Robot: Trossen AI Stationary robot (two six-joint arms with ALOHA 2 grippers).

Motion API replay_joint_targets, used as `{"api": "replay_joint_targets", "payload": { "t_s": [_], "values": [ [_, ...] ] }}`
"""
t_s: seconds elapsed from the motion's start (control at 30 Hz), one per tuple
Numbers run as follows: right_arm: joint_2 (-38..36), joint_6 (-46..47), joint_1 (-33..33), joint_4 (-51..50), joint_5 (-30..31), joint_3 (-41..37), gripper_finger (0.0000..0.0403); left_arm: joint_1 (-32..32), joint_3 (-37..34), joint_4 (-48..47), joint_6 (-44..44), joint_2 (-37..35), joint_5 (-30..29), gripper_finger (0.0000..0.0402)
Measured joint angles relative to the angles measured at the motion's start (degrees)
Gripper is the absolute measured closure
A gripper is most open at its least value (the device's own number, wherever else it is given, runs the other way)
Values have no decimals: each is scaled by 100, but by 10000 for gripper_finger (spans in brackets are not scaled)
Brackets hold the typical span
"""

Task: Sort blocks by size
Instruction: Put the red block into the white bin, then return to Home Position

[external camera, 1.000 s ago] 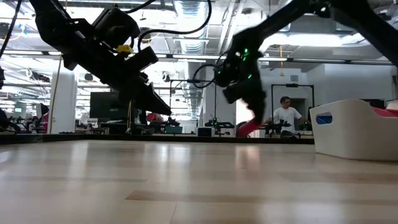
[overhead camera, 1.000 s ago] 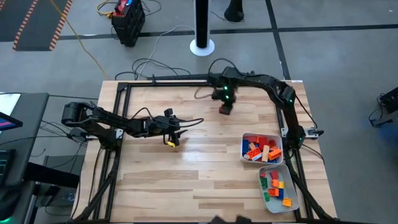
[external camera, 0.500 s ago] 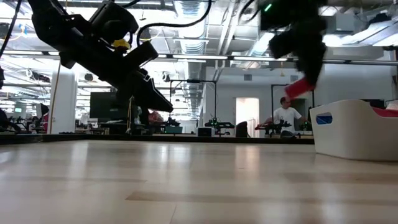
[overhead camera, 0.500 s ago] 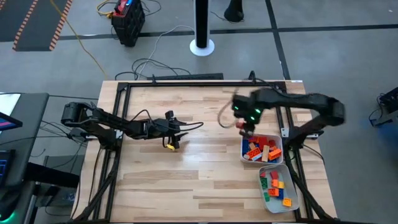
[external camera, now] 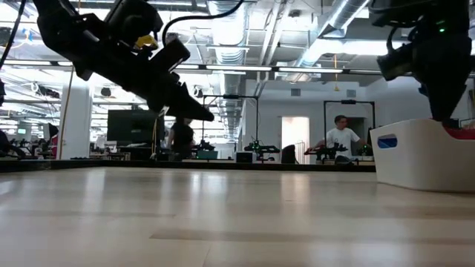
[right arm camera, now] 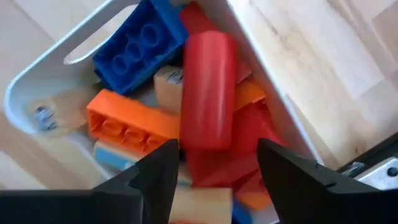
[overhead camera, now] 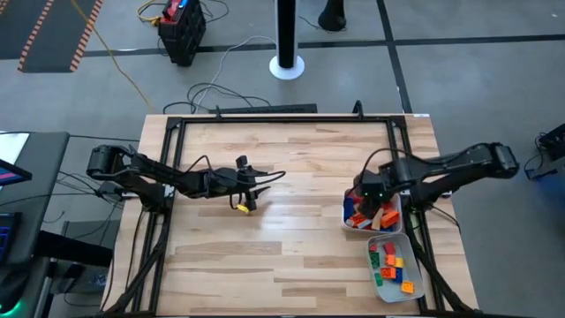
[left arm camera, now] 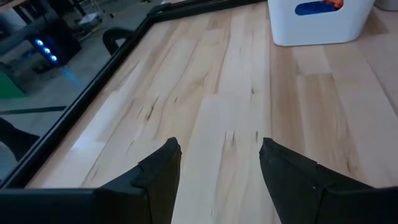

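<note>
My right gripper (overhead camera: pixel 363 192) is open and hangs low over the far white tray (overhead camera: pixel 399 212), also seen in the low view (external camera: pixel 444 89). In the right wrist view a red oblong block (right arm camera: pixel 208 93) lies just ahead of the gripper's spread fingers (right arm camera: pixel 217 149). It rests on a pile of blue (right arm camera: pixel 140 53), orange (right arm camera: pixel 127 124) and tan blocks inside the tray. My left gripper (overhead camera: pixel 245 191) is open and empty above bare wood at the table's middle left (left arm camera: pixel 217 155).
A second white tray (overhead camera: pixel 419 274), with small green, orange, red and yellow blocks, stands nearer the front edge, right next to the far tray. A black frame (overhead camera: pixel 265 113) borders the table. Bare wood lies between the arms. A person (external camera: pixel 341 137) stands far behind the table.
My right gripper has carried the red block from the table's far middle toward the right and near edges, then down over the far tray. The red block now lies on the pile in that tray.
</note>
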Motion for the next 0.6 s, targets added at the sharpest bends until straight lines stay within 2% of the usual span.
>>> {"api": "replay_joint_targets", "payload": {
  "t_s": [0.23,0.3,0.43,0.6],
  "values": [
    [-15,290,373,-316,30,328,150,-22,0,45,123,0,-2,194],
    [-102,290,642,-319,473,513,149,-100,0,68,199,-23,-10,194],
    [-524,371,1278,121,1839,543,150,-283,-2,69,287,-410,-4,198],
    [-1384,312,1571,973,2315,-173,167,-333,-219,-75,407,-1251,-48,207]
  ]
}}
